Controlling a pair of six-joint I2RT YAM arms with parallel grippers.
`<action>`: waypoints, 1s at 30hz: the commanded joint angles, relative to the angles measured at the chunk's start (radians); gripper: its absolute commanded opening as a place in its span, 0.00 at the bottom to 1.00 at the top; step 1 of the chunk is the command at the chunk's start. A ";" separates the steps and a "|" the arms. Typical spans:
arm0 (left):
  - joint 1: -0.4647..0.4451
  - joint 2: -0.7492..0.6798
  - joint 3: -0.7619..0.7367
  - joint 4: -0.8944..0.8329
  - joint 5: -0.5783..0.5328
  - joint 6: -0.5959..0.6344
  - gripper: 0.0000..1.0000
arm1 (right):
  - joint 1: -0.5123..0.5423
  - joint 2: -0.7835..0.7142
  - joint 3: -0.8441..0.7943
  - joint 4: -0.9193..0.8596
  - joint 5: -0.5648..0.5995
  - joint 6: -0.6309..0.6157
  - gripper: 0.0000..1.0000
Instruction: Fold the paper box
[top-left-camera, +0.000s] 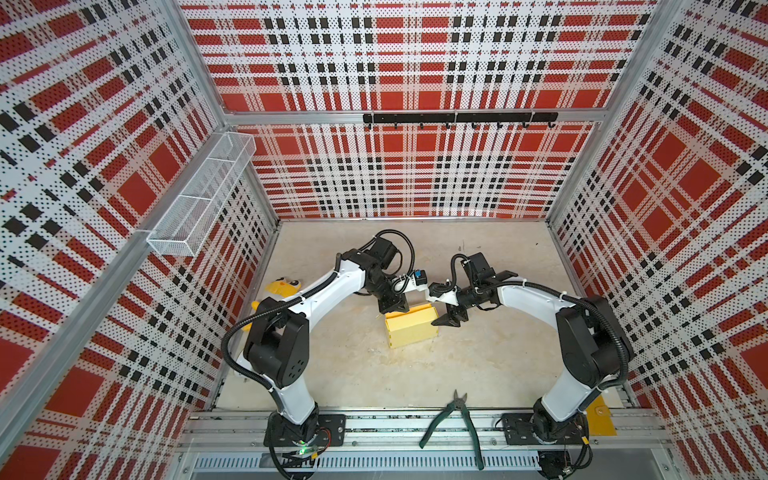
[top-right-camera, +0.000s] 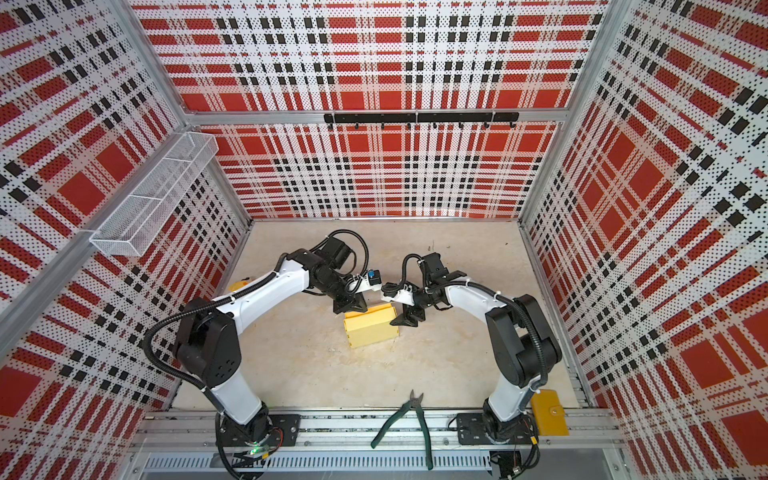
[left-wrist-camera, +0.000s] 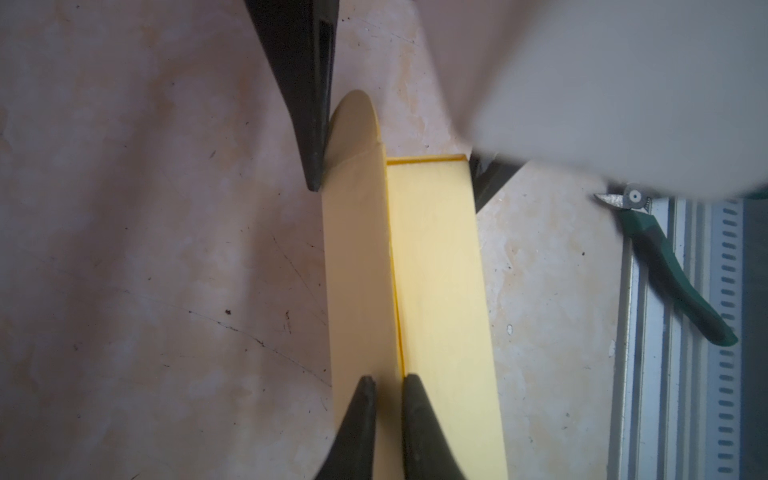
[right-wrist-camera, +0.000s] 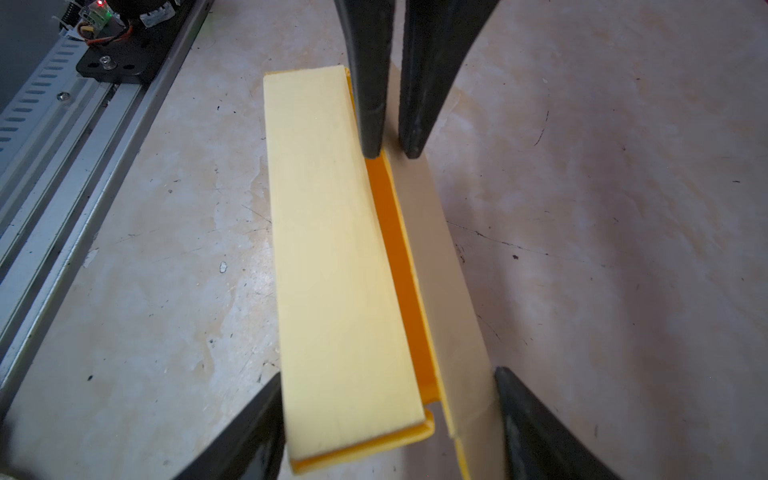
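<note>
Left pincer (left-wrist-camera: 389, 379) pinches paper box (left-wrist-camera: 436, 270) wall, apparently; interior hidden.

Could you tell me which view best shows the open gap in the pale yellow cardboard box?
Right wrist view: the pale yellow cardboard box is close, its gap showing orange inside. The left wrist view shows only a thin seam; both top views show the box too small.

We see only part of the yellow plush toy (top-left-camera: 282, 287) behind the left arm (top-left-camera: 328, 286) in both top views. In the left wrist view a blurred white bulk (left-wrist-camera: 602, 83) hides part of the pliers (left-wrist-camera: 681, 282), and the paper box (left-wrist-camera: 436, 291) runs off the picture's edge.
</note>
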 joint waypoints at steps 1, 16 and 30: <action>-0.031 0.012 0.017 -0.009 0.002 0.008 0.16 | 0.062 0.012 0.061 0.044 -0.026 -0.040 0.82; -0.034 -0.005 0.014 -0.011 0.002 0.017 0.16 | 0.066 -0.031 0.047 0.146 0.035 -0.031 0.93; -0.040 -0.015 0.032 -0.020 0.033 0.016 0.14 | 0.073 -0.083 0.029 0.218 0.065 -0.036 0.96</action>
